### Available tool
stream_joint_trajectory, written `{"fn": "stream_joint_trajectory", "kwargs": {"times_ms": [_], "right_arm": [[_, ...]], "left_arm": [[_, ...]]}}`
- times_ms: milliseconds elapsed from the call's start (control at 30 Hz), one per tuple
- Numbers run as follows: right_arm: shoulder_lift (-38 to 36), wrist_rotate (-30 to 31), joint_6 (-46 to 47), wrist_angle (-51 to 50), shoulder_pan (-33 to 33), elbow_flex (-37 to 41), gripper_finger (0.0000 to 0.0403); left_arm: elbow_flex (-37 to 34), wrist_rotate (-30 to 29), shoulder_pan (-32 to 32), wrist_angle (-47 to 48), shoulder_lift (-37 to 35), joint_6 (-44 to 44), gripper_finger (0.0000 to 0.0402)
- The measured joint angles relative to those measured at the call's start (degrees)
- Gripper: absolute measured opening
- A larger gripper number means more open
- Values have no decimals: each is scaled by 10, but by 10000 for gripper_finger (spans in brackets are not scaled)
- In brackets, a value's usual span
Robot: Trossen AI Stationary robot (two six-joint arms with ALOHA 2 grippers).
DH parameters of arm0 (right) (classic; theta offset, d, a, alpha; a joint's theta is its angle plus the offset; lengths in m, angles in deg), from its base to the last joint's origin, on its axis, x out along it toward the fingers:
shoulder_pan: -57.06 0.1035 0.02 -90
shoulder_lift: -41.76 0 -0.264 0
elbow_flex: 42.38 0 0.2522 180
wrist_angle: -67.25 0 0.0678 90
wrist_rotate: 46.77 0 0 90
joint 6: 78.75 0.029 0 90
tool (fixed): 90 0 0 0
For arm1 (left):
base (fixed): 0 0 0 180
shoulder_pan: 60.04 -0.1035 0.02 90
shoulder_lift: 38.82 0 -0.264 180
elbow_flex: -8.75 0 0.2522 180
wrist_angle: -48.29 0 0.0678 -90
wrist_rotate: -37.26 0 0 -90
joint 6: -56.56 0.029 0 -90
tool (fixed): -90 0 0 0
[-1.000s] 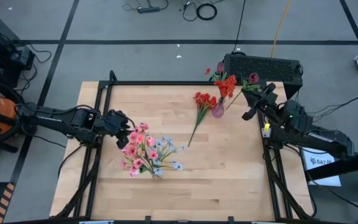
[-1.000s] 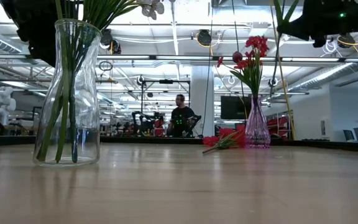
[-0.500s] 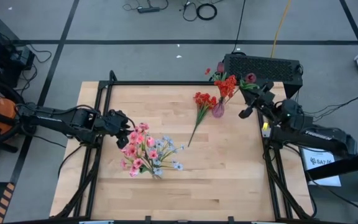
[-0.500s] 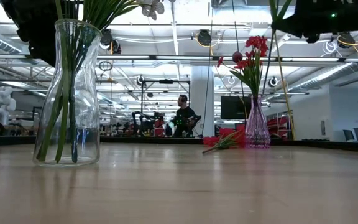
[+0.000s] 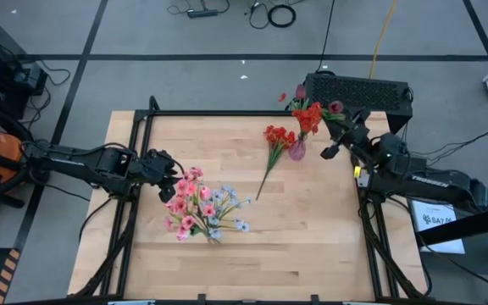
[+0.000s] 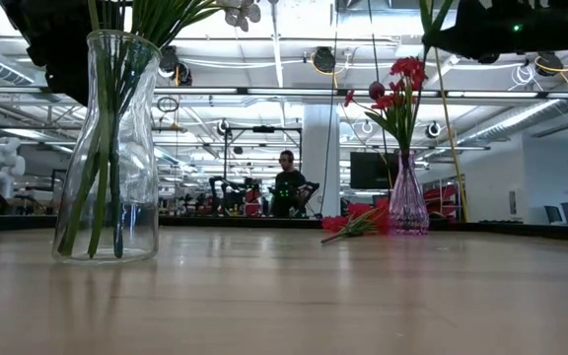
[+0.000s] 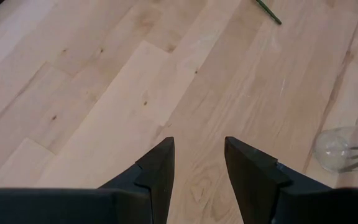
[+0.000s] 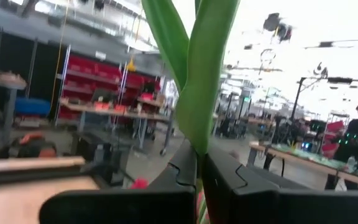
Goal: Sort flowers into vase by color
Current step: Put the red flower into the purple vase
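light: bright, even, from ceiling lamps (image 6: 323, 59) in low view | shadows: soft, faint on desk (image 5: 227, 246) | glare: blown-out white upper right of right wrist view | blur: right wrist background soft

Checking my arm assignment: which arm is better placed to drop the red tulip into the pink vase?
Right. Its tool is shut on the red tulip beside the pink vase; the left tool waits open near the clear vase.

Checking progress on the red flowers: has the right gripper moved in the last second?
Yes. In the high view the right gripper, shut on a red tulip bud's stem, has shifted toward the pink vase and the table's far edge.
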Motion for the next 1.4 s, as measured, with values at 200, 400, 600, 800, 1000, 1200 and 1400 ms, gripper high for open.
{"fn": "stream_joint_trajectory", "kwargs": {"times_ms": [200,400,600,800,1000,1200,1400], "right_arm": [[31,0,32,-41,0,0,0],[80,-2,34,-42,0,0,0],[131,-2,34,-42,0,0,0],[162,-1,34,-41,0,0,0],[183,0,34,-59,0,0,0],[201,0,47,-71,0,0,0],[206,15,49,-80,0,0,0]], "left_arm": [[0,0,0,0,0,0,148],[0,0,0,0,0,0,148],[0,0,0,0,0,0,148],[0,0,0,0,0,0,148],[0,0,0,0,0,0,148],[0,0,0,0,0,0,148],[0,0,0,0,0,0,148]]}}
